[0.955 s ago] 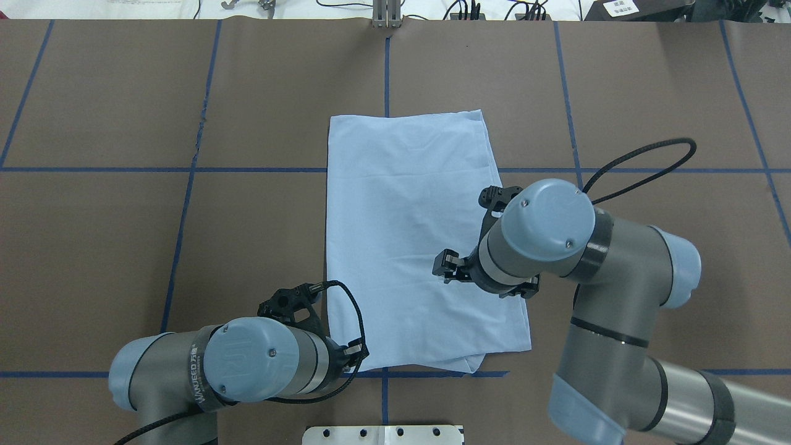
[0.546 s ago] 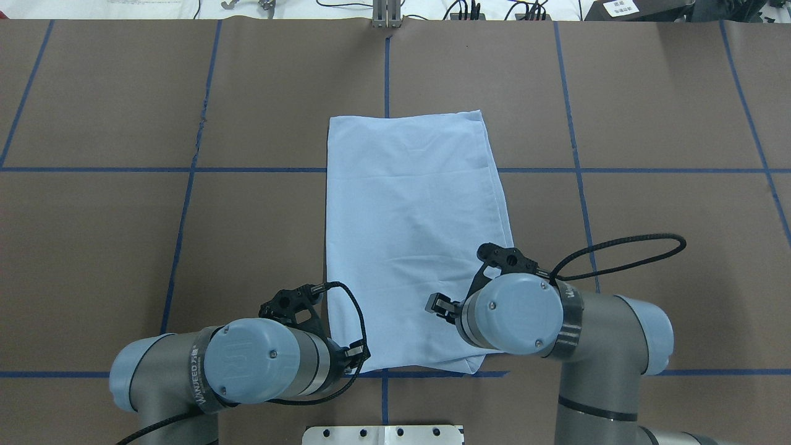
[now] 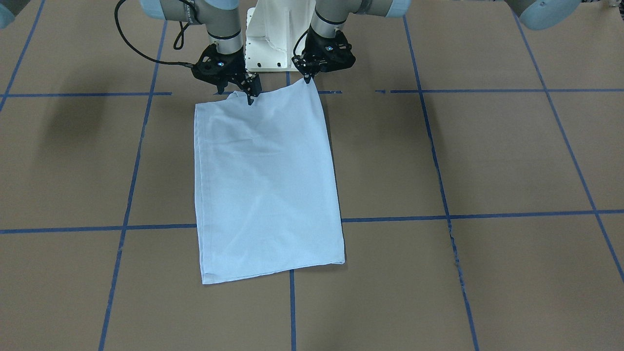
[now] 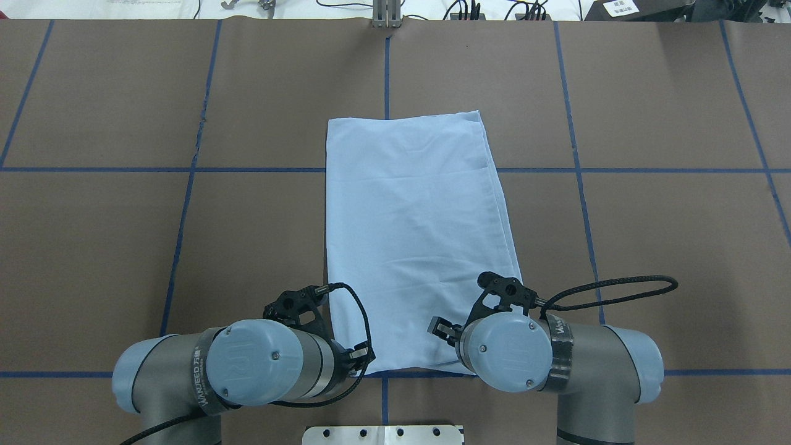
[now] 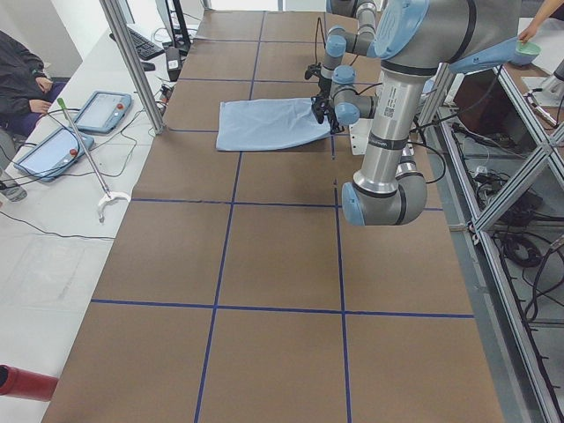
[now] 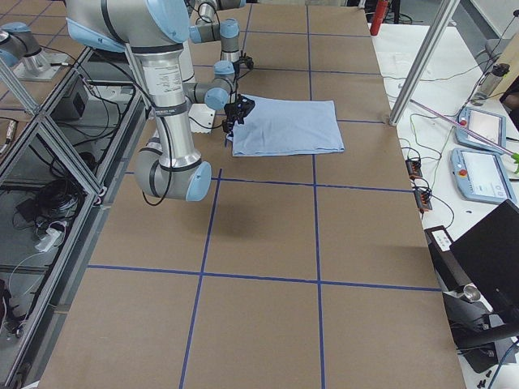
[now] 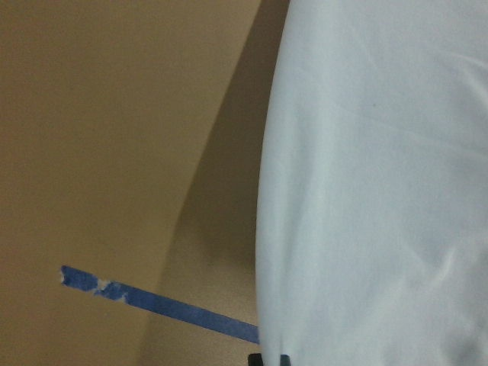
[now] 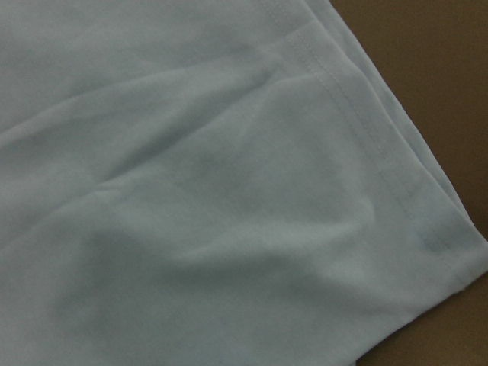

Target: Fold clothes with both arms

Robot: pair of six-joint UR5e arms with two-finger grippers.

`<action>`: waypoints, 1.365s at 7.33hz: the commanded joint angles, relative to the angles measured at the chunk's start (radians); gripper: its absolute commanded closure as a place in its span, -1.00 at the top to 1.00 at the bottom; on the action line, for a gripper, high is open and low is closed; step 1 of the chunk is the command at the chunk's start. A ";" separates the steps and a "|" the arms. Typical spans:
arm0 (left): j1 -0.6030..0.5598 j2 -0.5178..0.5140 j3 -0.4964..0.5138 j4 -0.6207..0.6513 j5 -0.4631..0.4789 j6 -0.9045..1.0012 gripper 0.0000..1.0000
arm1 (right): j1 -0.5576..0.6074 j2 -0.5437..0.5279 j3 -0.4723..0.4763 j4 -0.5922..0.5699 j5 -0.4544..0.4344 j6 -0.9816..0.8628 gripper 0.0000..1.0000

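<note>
The light blue T-shirt [image 4: 414, 235] lies folded into a long rectangle on the brown table, also seen in the front-facing view [image 3: 265, 185]. Its print and collar are hidden. My left gripper [image 3: 308, 80] is shut on the shirt's near left corner, which is raised a little. The left wrist view shows the shirt edge [image 7: 366, 191] with shadow under it. My right gripper [image 3: 235, 93] is low over the near right corner with its fingers spread, one finger [image 4: 439, 324] on the cloth. The right wrist view shows the hemmed corner [image 8: 396, 191] close up.
The white pedestal base [image 3: 273, 39] stands just in front of the shirt's near edge. Blue tape lines [image 4: 185, 210] cross the brown table cover. Cables and a metal post [image 4: 386, 12] sit at the far edge. Tablets [image 5: 97, 110] lie beyond the table's far edge.
My right arm has moved back along the shirt's right side from its middle to the near right corner. My left arm has hardly moved and still holds the near left corner.
</note>
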 commanded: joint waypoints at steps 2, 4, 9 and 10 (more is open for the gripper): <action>0.001 -0.006 -0.001 0.000 0.000 0.000 -1.00 | -0.009 -0.034 -0.008 0.001 0.000 0.000 1.00; 0.001 -0.006 -0.001 0.000 0.000 0.000 -1.00 | -0.024 -0.033 -0.017 0.000 -0.003 0.000 1.00; -0.001 -0.006 -0.004 0.001 0.004 0.000 -1.00 | -0.034 -0.024 -0.031 0.001 -0.004 0.000 0.98; -0.001 -0.006 -0.004 0.000 0.004 0.000 -1.00 | -0.034 -0.022 -0.029 0.001 -0.005 0.002 0.58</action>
